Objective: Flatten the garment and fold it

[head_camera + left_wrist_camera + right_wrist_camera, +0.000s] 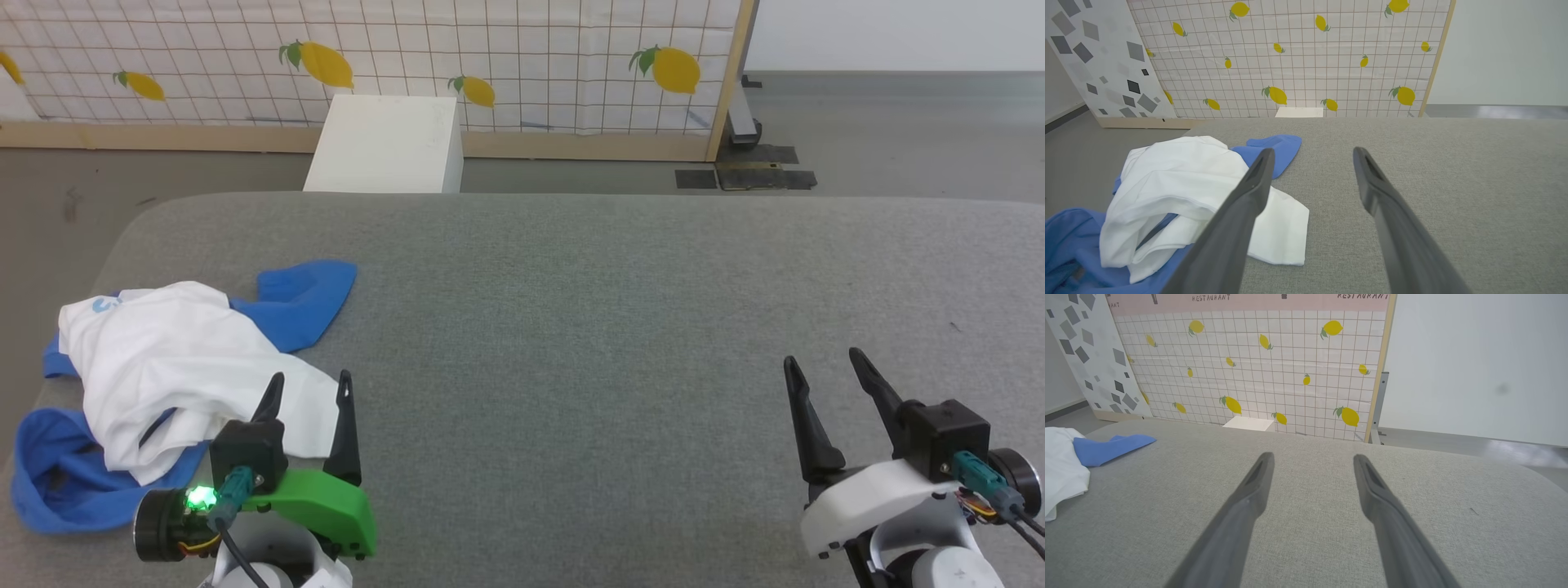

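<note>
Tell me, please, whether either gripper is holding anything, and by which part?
Nothing is held. The left gripper is open near the crumpled white-and-blue cotton T-shirt; the right gripper is open above the grey fabric surface.

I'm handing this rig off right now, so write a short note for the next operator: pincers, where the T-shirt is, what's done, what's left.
The left pincer is open and empty, at the near right edge of the T-shirt.
The right pincer is open and empty, over bare grey surface, well away from the shirt.
The T-shirt is a crumpled heap at the surface's left end, white body bunched, blue sleeves sticking out at the back and near left.
Done: nothing; it is neither flattened nor folded.
Left: spread it flat, then fold it.
</note>
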Available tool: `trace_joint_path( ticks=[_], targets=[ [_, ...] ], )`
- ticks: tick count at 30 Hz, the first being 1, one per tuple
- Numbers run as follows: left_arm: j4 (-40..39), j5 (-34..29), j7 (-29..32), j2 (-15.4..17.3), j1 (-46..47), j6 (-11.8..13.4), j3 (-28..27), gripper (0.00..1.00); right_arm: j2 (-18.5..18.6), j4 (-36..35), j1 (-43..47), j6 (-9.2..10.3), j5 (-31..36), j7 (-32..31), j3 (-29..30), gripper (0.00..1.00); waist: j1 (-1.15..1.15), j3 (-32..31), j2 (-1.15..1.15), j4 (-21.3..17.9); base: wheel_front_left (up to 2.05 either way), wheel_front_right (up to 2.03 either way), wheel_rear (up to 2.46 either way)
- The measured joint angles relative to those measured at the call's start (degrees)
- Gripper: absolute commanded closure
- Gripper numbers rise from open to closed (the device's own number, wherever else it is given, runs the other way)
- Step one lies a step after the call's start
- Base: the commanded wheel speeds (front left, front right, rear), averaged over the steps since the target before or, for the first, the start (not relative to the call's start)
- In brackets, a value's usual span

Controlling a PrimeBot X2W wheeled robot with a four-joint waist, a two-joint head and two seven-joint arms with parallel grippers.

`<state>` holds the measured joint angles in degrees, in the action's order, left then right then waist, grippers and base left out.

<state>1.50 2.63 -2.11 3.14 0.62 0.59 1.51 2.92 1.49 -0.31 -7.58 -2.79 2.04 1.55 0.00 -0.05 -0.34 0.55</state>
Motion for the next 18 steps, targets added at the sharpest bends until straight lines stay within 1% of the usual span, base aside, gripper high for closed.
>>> trace_joint_path(
  ticks=[7,18],
  targets=[
    [0.31,0.41,-0.6,0.0,-0.01,0.32,0.01,0.0,0.01,0.43,0.5,0.0,-0.79,0.7,0.29,0.0,0.0,-0.04,0.0,1.21,0.0,0.0,0.0],
    [0.83,0.93,-2.09,0.0,-0.13,0.97,-0.3,0.0,0.0,1.26,0.92,0.0,-1.57,2.09,0.38,0.0,0.0,-0.16,0.0,4.83,0.0,0.0,0.0]
  ],
)
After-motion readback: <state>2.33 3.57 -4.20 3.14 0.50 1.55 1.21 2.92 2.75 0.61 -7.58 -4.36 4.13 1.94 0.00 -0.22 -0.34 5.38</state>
